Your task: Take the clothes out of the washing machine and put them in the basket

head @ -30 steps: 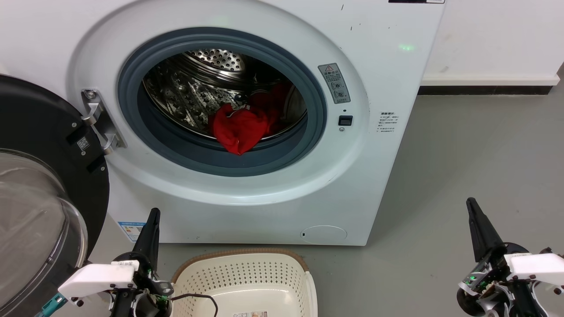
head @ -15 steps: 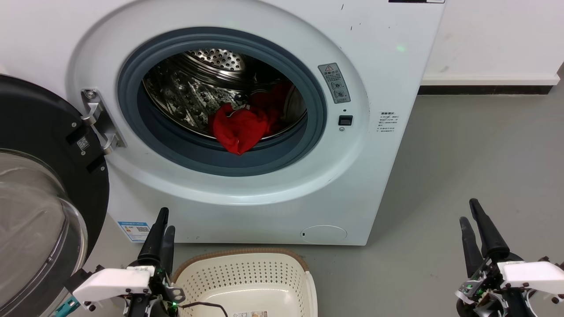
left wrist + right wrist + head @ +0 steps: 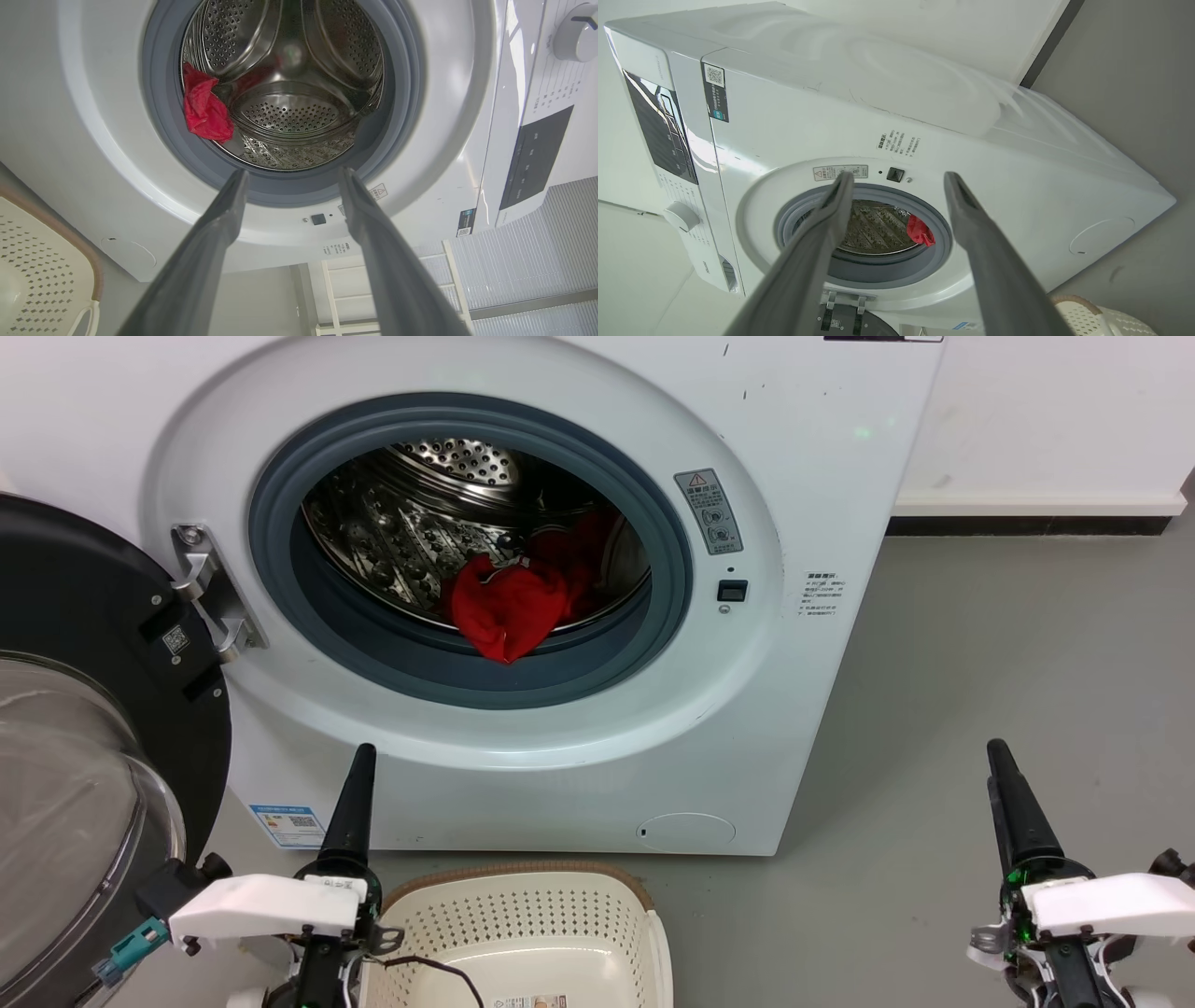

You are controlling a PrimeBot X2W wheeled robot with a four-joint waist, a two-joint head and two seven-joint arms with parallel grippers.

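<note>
Clothes [image 3: 509, 607] sit at the washer's [image 3: 822, 476] mouth, far beyond left gripper [image 3: 363, 753] and right gripper [image 3: 996, 749], both released; basket [image 3: 509, 875] near.

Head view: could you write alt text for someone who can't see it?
A crumpled bright red fabric jersey lies inside the open white front-loading washing machine. A cream perforated plastic basket sits below, between the left gripper and right gripper.

Washing machine [image 3: 840, 476] front: grey sticker [image 3: 709, 511] with warning triangle, small print illegible. White text label [image 3: 822, 595] to its right, unreadable. QR code [image 3: 175, 640] on door [image 3: 84, 588] frame. Blue QR label [image 3: 289, 823] at lower left.
</note>
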